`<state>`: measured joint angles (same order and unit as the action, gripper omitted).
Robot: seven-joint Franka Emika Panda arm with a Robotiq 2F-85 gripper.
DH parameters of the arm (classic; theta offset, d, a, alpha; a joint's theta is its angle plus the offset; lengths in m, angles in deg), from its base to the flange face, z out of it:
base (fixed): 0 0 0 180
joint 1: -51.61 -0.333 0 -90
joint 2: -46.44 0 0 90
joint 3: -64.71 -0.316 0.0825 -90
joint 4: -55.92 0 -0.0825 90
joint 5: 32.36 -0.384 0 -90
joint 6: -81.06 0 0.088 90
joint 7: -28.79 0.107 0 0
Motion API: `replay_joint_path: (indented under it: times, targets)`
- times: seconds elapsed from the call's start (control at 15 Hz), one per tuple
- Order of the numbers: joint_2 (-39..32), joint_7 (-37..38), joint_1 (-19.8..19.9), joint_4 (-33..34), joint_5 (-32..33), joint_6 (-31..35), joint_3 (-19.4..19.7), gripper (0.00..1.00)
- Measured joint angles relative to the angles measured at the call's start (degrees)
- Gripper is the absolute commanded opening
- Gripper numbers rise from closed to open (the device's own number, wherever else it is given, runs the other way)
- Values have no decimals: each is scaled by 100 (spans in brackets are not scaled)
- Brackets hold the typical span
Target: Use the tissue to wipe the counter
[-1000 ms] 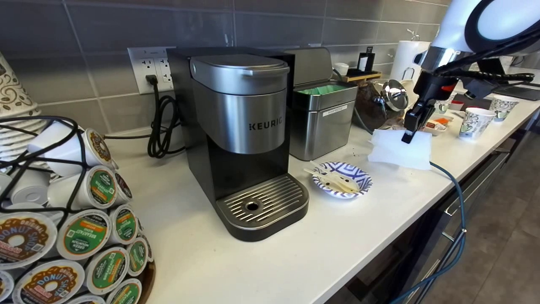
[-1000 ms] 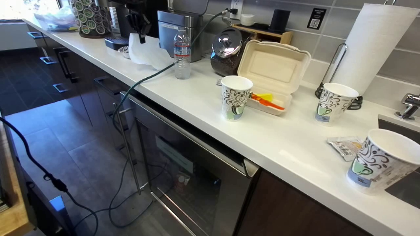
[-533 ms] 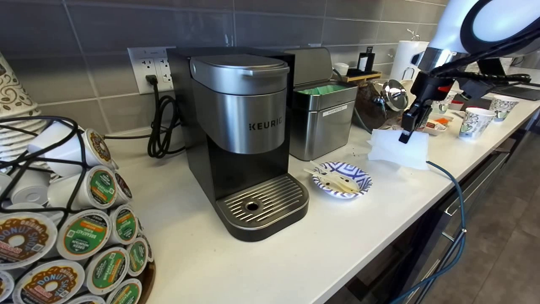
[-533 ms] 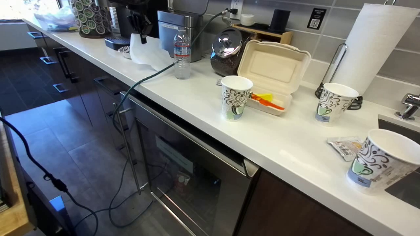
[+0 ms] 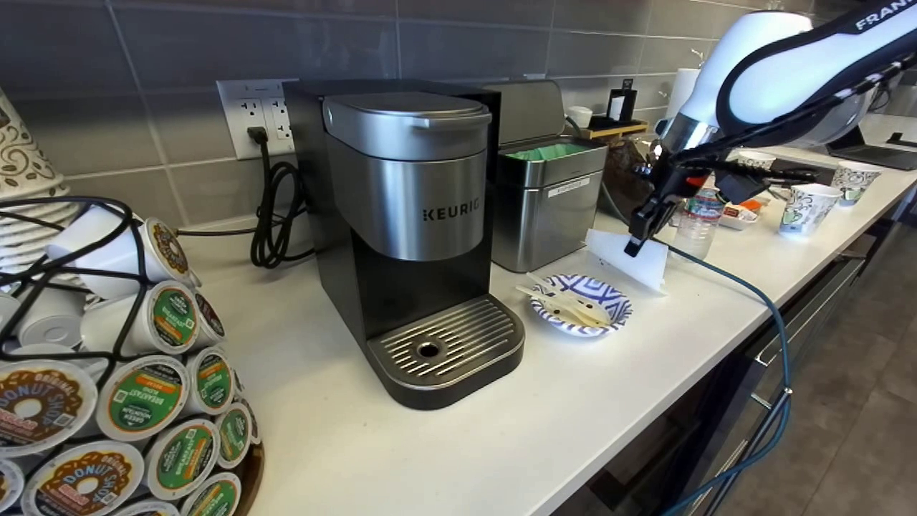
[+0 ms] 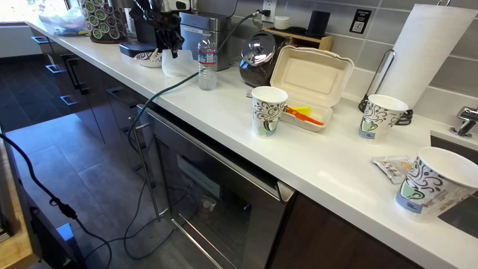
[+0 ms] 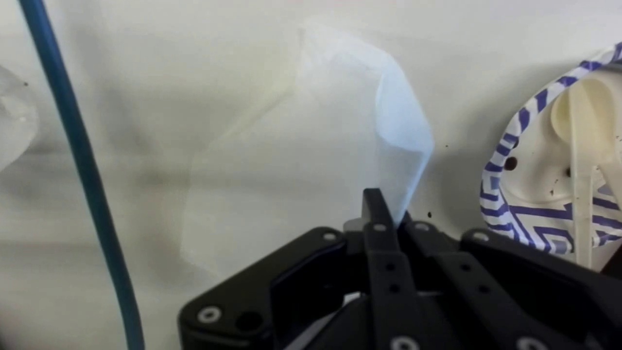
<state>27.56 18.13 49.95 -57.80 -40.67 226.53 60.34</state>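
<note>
The tissue (image 5: 648, 266) is a thin white sheet by the small patterned plate (image 5: 600, 288), in both exterior views (image 6: 183, 62). My gripper (image 5: 633, 247) is shut on one edge of it, above the counter (image 5: 444, 459); it also shows at the back of the counter in an exterior view (image 6: 174, 54). In the wrist view the fingers (image 7: 391, 209) pinch a folded edge of the tissue (image 7: 316, 146), which spreads out low over the counter (image 7: 466, 29). I cannot tell how much of it touches. The plate (image 7: 503, 141) lies beside it, apart. Small dark specks lie between them.
A coffee maker (image 5: 408, 186) and steel bin (image 5: 548, 208) stand along the wall. A water bottle (image 6: 207, 63) stands near the tissue. A blue-green cable (image 7: 92, 170) crosses the counter. A paper cup (image 6: 269, 112) and an open takeout box (image 6: 312, 78) stand farther along.
My gripper has moved down and toward the steel bin, carrying the tissue, which has turned and hangs lower. The plate and the water bottle are less covered now. The hold looks unchanged.
</note>
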Motion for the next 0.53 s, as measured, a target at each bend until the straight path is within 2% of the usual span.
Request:
replay_joint_path:
  times: [0.53]
  targets:
    - [-719, -267, 241, 475, -667, -327, -456, 0]
